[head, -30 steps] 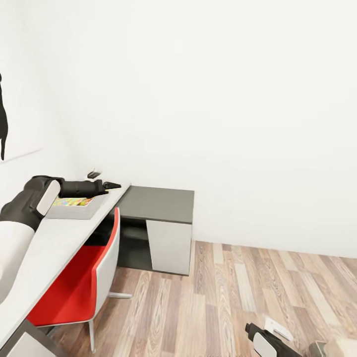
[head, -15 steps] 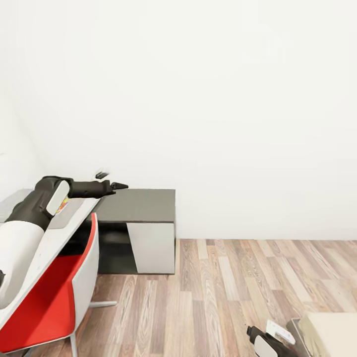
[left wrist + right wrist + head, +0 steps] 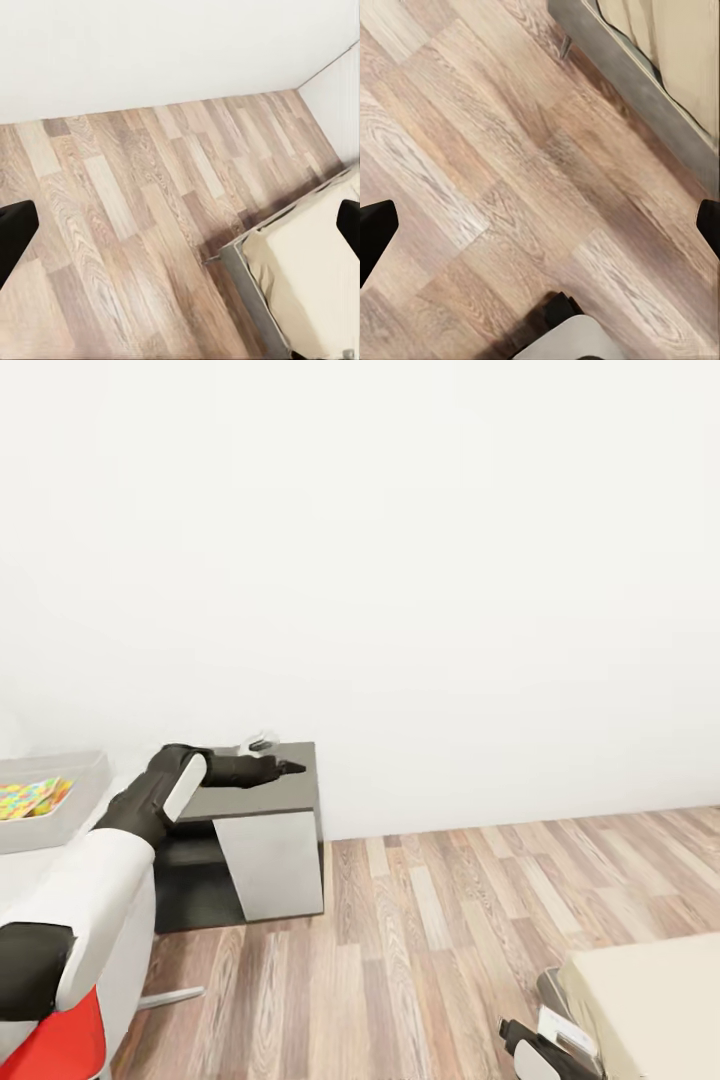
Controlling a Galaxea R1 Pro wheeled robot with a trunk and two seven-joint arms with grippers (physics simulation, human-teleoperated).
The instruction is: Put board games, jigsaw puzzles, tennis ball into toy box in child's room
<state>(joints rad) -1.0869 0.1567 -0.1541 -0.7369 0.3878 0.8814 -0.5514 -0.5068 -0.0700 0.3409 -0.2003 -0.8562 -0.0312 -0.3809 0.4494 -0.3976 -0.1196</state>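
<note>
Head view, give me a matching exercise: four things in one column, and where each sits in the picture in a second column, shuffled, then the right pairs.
Things:
1. toy box
2. bed
3. left gripper
4. red chair

Places:
A. lower right corner
B. lower left corner
C. left edge, holding colourful tiles
D. over the dark cabinet top, left of centre

Pairs: 1-C, 2-A, 3-D, 4-B
</note>
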